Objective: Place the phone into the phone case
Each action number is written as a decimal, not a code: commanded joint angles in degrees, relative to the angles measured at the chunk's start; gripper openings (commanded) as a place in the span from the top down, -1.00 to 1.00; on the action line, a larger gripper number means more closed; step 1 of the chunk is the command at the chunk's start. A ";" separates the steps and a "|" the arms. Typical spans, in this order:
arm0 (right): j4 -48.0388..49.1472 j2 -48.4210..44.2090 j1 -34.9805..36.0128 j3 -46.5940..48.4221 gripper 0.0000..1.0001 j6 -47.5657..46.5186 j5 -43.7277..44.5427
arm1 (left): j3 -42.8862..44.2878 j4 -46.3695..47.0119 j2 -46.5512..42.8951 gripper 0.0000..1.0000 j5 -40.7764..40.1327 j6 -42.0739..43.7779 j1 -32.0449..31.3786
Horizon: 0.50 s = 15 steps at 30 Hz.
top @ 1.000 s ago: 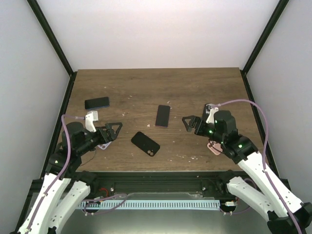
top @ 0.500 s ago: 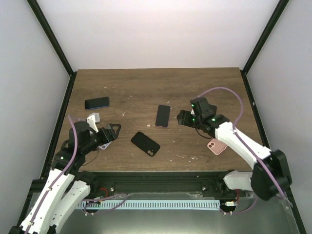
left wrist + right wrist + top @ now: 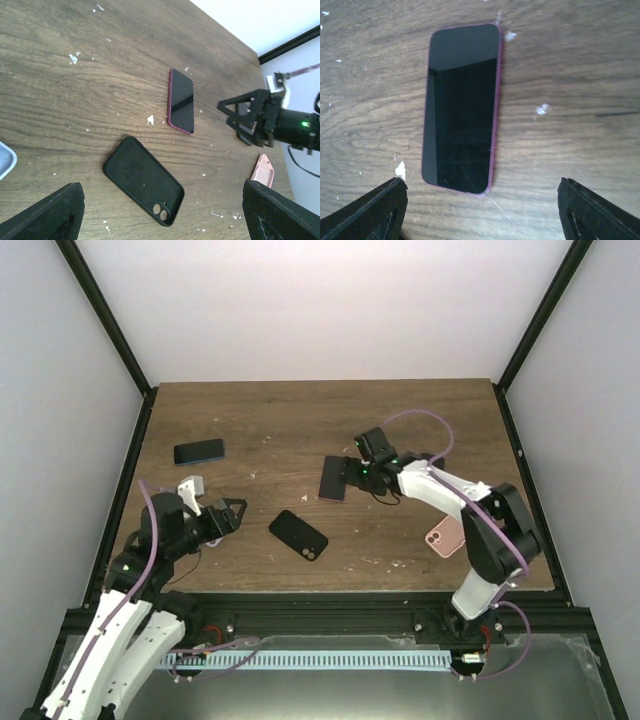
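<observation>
The phone [image 3: 334, 478] has a magenta rim and lies screen up mid-table; it also shows in the left wrist view [image 3: 181, 101] and the right wrist view [image 3: 461, 107]. The black phone case [image 3: 298, 534] lies open side up in front of it, camera holes toward the near right [image 3: 144, 181]. My right gripper [image 3: 347, 472] is open and empty, hovering just right of the phone, whose near end lies ahead between the fingers [image 3: 480, 212]. My left gripper [image 3: 231, 512] is open and empty, left of the case [image 3: 162, 215].
A blue-edged phone [image 3: 199, 451] lies at the far left. A pink case [image 3: 445, 537] lies near the right front edge. A pale case corner [image 3: 5, 160] shows beside my left gripper. White flecks dot the wooden table [image 3: 300, 420].
My right arm has swung left across the table, from near the pink case to beside the phone. My left gripper has shifted only slightly.
</observation>
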 commanded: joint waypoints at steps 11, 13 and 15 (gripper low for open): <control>-5.67 17.44 4.40 18.36 -0.81 2.78 6.31 | 0.82 -0.52 -4.09 -0.74 -0.92 0.83 0.23; -6.18 18.74 4.62 19.40 -0.81 3.27 7.17 | 1.01 -0.81 -3.94 -0.74 -0.91 1.03 0.28; -6.96 20.14 4.81 20.83 -0.81 3.38 8.24 | 1.03 -0.96 -3.93 -0.74 -0.92 1.17 0.27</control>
